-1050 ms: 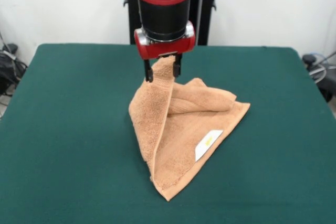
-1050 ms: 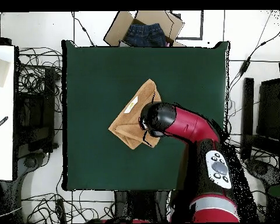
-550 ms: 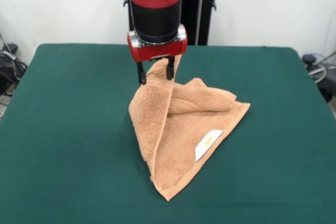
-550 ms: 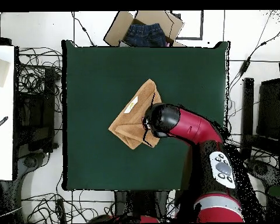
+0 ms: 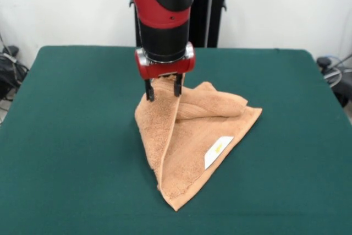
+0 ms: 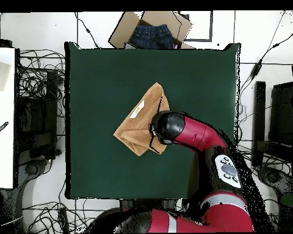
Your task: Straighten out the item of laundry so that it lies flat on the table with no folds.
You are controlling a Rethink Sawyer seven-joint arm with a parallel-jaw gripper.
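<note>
Gripper [image 5: 163, 88] pinches the top corner of the towel [image 5: 187, 141], one black finger on each side of the raised fabric, hanging off the red-and-black arm [image 5: 162, 20]. Towel is tan terry, sitting near the middle of the green worktop [image 5: 66, 136], still folded: left flap tented up to the gripper, a rolled fold behind it to the right, the lower layer flat and tapering to a point toward the near edge. White label [image 5: 218, 151] shows on the right flap. Overhead, the wrist [image 6: 167, 127] covers one towel corner; a cardboard box [image 6: 150, 27] with dark cloth sits off the worktop's far edge.
</note>
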